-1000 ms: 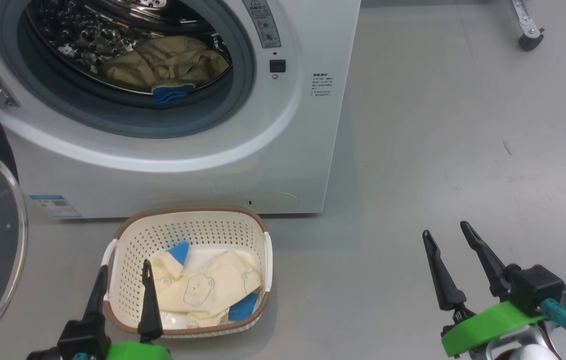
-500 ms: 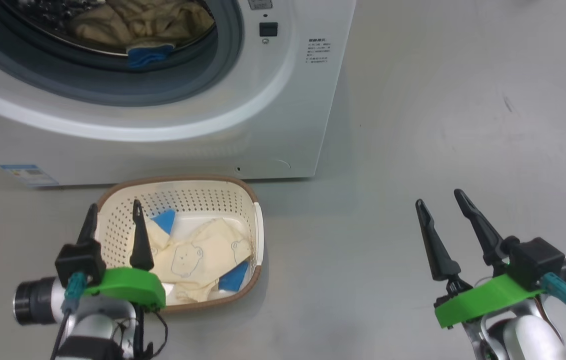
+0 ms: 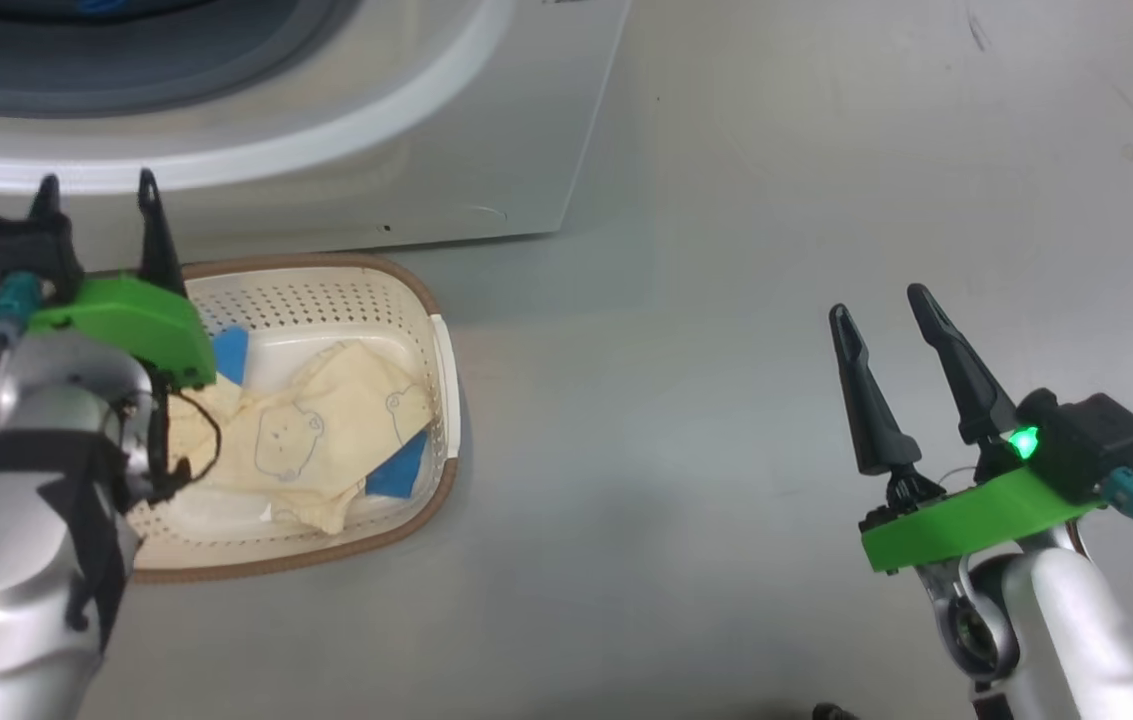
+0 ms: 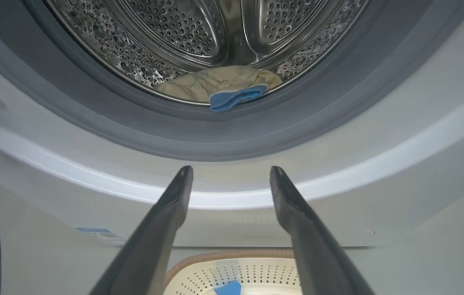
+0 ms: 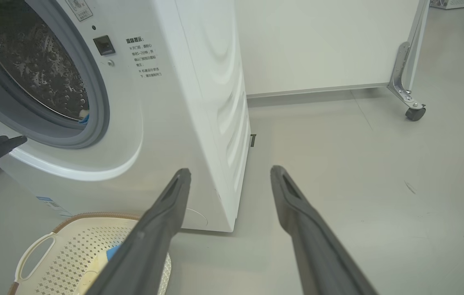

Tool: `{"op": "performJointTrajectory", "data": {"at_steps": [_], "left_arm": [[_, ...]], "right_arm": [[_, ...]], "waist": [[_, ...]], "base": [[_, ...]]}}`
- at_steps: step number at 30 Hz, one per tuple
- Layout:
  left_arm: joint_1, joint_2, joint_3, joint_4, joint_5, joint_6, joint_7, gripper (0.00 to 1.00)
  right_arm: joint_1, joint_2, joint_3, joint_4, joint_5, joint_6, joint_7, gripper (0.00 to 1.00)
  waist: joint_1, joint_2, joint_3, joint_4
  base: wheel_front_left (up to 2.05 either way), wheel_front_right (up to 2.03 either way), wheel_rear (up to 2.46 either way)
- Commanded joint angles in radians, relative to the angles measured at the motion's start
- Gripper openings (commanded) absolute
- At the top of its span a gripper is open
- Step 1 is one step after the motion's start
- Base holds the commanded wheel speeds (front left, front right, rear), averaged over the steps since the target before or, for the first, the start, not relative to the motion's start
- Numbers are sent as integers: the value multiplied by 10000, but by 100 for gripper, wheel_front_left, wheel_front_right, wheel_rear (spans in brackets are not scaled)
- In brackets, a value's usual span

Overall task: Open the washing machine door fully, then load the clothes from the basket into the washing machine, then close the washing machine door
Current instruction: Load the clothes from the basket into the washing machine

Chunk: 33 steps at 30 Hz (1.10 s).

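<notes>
cream plastic, brown-rimmed, the basket (image 3: 441, 340) is seen on the grey floor (image 3: 726, 500) just before the washing machine (image 3: 376, 180), with pale bear-printed clothes (image 3: 316, 430) lying in it. the left gripper (image 3: 97, 185) is held over the basket's far left edge, spread wide and empty; the right gripper (image 3: 881, 305) is held well apart to the right, likewise wide and empty. through the left wrist view the steel drum (image 4: 199, 28) is revealed, with one garment (image 4: 219, 84) at its front lip, a blue patch lapping the grey gasket (image 4: 133, 127). a caster (image 5: 415, 113) is caught from the right wrist.
</notes>
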Motion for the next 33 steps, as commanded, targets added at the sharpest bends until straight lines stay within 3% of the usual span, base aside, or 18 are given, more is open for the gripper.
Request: {"op": "performJointTrajectory", "data": {"at_steps": [1,10,21,31,32,33], "left_arm": [[-673,592,362,-156,177,-84,123,100],[-3139,1897,-55,246,989,-658,1609,100],[-5193,3375,-845,568,1781,-2002,3837,100],[-6163,4155,-1176,542,2267,-2276,4954,100],[-6247,4208,-1184,525,2303,-2267,4989,95],[-6329,4253,-1170,521,2330,-2222,5033,61]], "right_arm": [[-243,-72,198,-315,142,-29,-115,100],[-709,-72,482,-496,730,-29,-120,100],[-1148,-72,844,-551,1417,-29,-121,100],[-1458,-72,1089,-623,1877,-29,-121,100],[-1487,-72,1101,-632,1915,-29,-121,100],[-1515,-72,1109,-637,1955,-29,-122,100]], "waist": [[-4,0,523,-400],[-4,0,1423,-970],[-4,0,2376,-1660],[-4,0,3008,-2123],[-4,0,3067,-2166],[-4,0,3126,-2209]], "base": [[0,0,0],[0,0,0],[0,0,0],[0,0,0],[0,0,0],[0,0,0]]}}
